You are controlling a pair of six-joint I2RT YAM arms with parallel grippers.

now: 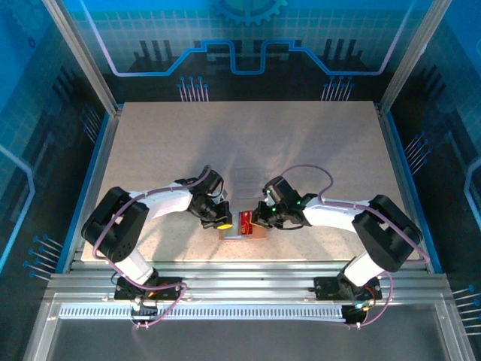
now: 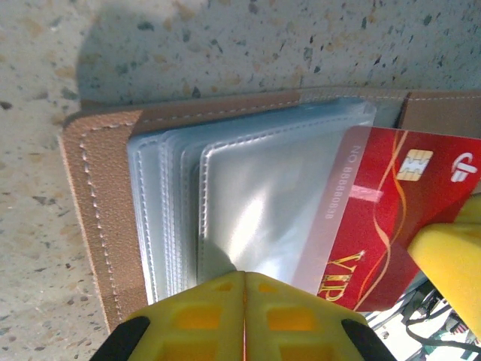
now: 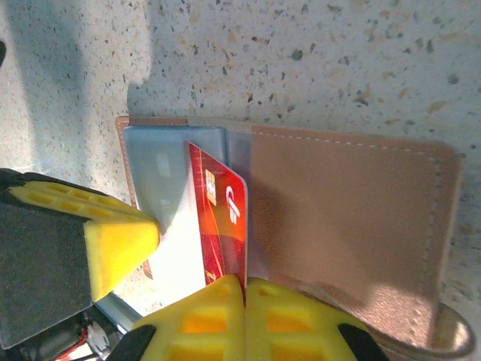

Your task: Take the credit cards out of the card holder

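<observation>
Right wrist view: jaws of the right gripper (image 3: pixel 244 286) pinch the red rectangular credit card (image 3: pixel 223 218), which sticks partly out of the open tan-brown leather card holder (image 3: pixel 338 210) on the speckled surface (image 3: pixel 301 53). At the card's nine o'clock, jaws of the left gripper (image 2: pixel 244 277) are closed against the clear sleeves (image 2: pixel 255 195).

The card holder (image 2: pixel 98 195), lying ahead of the left claw (image 2: pixel 244 280), is made of a tan, leather-like material with a fine matt grain, edged with pale stitching. Its inner sleeves (image 2: pixel 255 203), just beyond that claw's tips, are of clear, glossy plastic on which highlights are caught. The credit card (image 2: pixel 376 218), to the right of that claw, is of smooth, shiny red plastic, with a metallic chip (image 2: pixel 414 164) set into it. The right claw (image 3: pixel 245 289) is moulded in matt yellow plastic. The bench (image 2: pixel 225 45) is finished as a speckled, stone-like matt surface.
</observation>
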